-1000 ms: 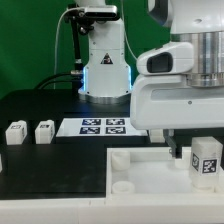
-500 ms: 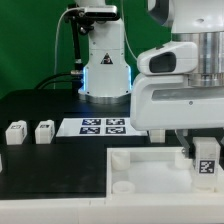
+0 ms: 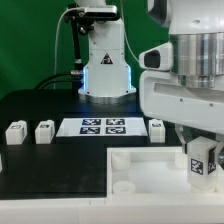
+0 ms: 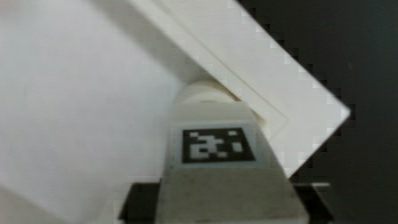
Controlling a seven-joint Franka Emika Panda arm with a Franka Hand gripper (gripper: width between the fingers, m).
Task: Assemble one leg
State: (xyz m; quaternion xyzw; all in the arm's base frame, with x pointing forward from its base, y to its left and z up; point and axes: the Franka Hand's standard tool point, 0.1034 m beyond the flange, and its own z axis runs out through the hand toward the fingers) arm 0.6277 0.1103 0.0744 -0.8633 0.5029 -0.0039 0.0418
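Observation:
My gripper [image 3: 201,152] is shut on a leg [image 3: 203,163], a small white block with its marker tag facing the camera. I hold it upright over the near corner of the large flat white piece [image 3: 150,172] at the exterior view's right. In the wrist view the leg [image 4: 217,150] sits between my dark fingers [image 4: 153,200], with the gripper [image 4: 217,198] around its upper end. Its far end meets a raised corner socket [image 4: 210,97] of the white piece [image 4: 89,90]. I cannot tell whether it is seated.
Two more legs [image 3: 14,132] [image 3: 44,131] lie at the exterior view's left, and a third [image 3: 157,127] beside the marker board [image 3: 103,126]. The robot base [image 3: 105,60] stands behind the board. The table is black.
My wrist has turned and the arm's housing has shifted, uncovering the third leg by the marker board. The held leg has stayed over the same corner, shifting only slightly.

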